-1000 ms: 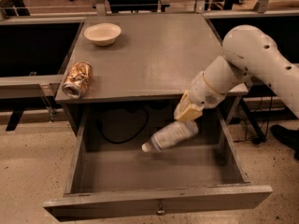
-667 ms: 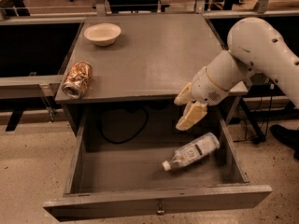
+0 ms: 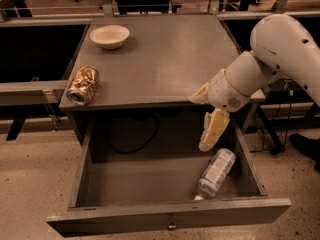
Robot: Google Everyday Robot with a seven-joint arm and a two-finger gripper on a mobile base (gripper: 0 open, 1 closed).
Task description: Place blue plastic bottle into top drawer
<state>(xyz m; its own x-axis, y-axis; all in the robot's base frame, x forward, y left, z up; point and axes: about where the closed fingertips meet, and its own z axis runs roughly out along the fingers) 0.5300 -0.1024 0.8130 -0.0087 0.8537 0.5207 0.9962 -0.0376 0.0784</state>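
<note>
The blue plastic bottle (image 3: 216,173) has left the grip. A second ago it was held over the opening, and now it lies on its side on the floor of the top drawer (image 3: 135,186). It has since slid into the right front corner, cap toward the front panel. I judge the placing done, so all that remains for you is to bring the arm clear.

The drawer stands pulled wide open beneath the counter (image 3: 165,54). The gripper (image 3: 199,123) hangs just under the counter's right front edge, above the bottle and apart from it; its fingers (image 3: 214,129) are spread with nothing between them. Withdraw with care: the counter edge sits close by the wrist and the drawer's right wall is near.

On the counter, well apart from your path, a crushed can (image 3: 83,85) lies at the left front edge and a pale bowl (image 3: 109,35) sits toward the back left; neither stands in your way.
</note>
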